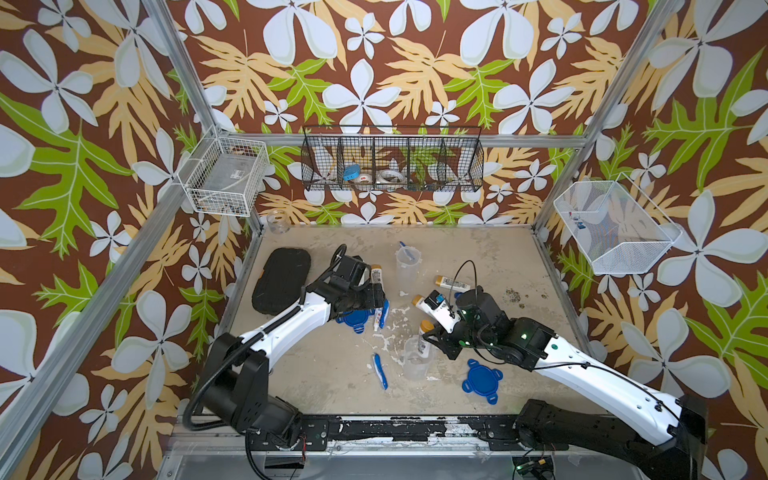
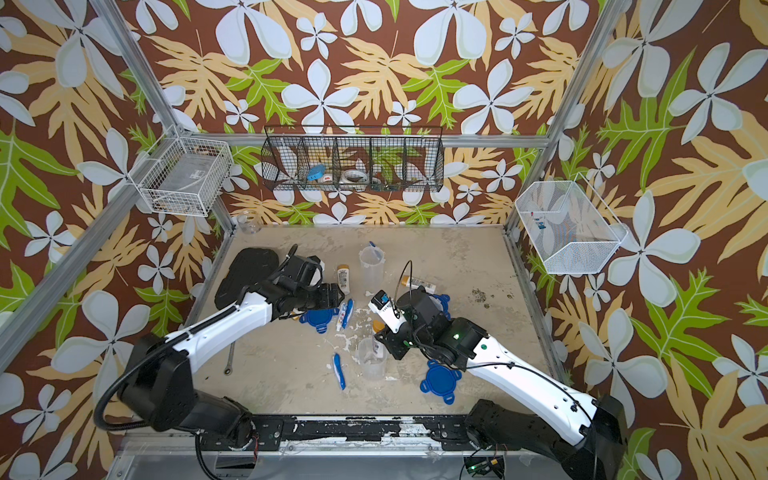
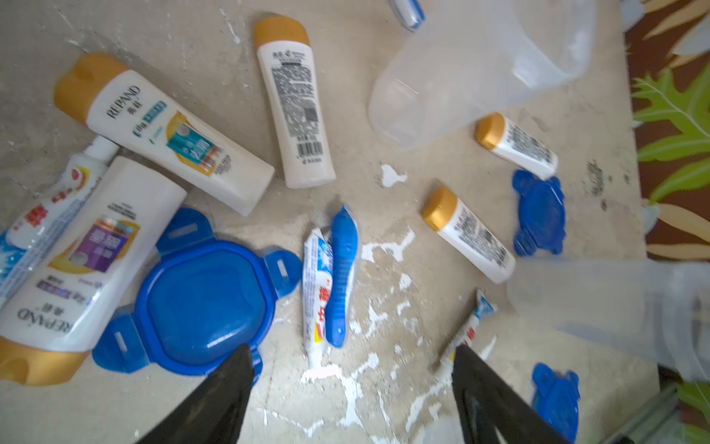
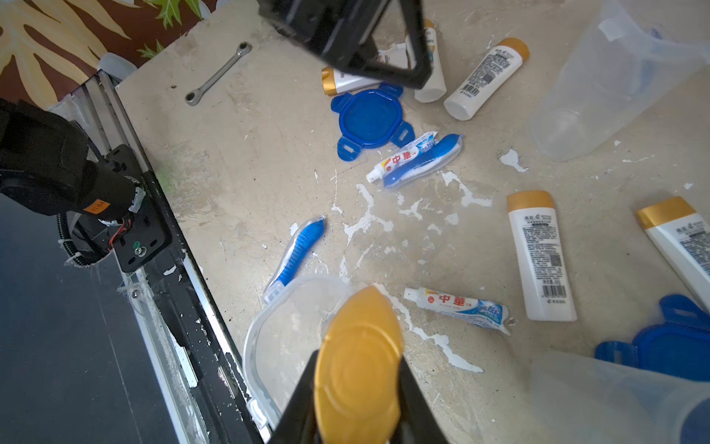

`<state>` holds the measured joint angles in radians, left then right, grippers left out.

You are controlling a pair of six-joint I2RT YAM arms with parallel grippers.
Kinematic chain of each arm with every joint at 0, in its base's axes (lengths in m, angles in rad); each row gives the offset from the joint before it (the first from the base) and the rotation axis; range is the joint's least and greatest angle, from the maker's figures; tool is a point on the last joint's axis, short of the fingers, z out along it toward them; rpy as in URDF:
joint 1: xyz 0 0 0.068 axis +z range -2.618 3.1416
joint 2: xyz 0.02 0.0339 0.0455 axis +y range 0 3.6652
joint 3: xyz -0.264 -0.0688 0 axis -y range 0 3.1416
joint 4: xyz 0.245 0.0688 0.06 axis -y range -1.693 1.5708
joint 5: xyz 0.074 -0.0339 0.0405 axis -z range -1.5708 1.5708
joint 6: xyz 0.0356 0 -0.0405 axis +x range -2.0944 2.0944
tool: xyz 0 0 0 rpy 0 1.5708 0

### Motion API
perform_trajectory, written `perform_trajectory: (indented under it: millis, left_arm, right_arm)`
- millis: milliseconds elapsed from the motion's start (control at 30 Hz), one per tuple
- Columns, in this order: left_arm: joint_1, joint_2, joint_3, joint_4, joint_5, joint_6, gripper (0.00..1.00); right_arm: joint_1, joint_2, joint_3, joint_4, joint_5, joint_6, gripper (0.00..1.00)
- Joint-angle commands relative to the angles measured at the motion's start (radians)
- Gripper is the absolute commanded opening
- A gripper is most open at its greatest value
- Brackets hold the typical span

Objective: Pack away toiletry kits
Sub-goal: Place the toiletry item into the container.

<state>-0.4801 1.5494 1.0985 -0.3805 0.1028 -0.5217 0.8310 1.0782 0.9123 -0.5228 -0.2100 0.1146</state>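
While the right fingers point(image 4: 301, 401) clench a white gold-capped bottle point(image 4: 359, 365), the left fingers point(image 3: 230, 392) gape, a blue-white toothbrush point(image 3: 342, 276) lying just beyond them.

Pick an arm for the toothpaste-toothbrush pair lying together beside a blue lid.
Left. The left gripper is open close to the toothpaste tube and toothbrush; the right gripper is shut on a gold-capped bottle at the clear cup.

Both top views look steeply down from above the robot's base onto the whole bench point(image 1: 478, 257), facing the back wall. The left wrist view hangs close over a blue lid point(image 3: 203, 303), looking down. The right wrist view, close behind a gold-capped bottle point(image 4: 359, 365), looks across the bench at that blue lid point(image 4: 370, 119) too
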Motion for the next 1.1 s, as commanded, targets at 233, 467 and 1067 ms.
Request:
perform_trajectory:
  millis: [233,467,1067]
  left_arm:
    - [0.066,0.424,0.421,-0.196,-0.215,0.06,0.7]
    - [0.08,0.36,0.316,-0.185,-0.167,-0.042,0.68]
    - [0.115,0.559,0.412,-0.154,-0.189,-0.152,0.64]
  right_arm:
    - [0.058,-0.019,-0.047,0.051,0.086,-0.011,0.2]
    - [0.072,-0.024,-0.071,0.078,0.121,-0.013,0.37]
    - [0.072,-0.073,-0.056,0.073,0.128,-0.012,0.74]
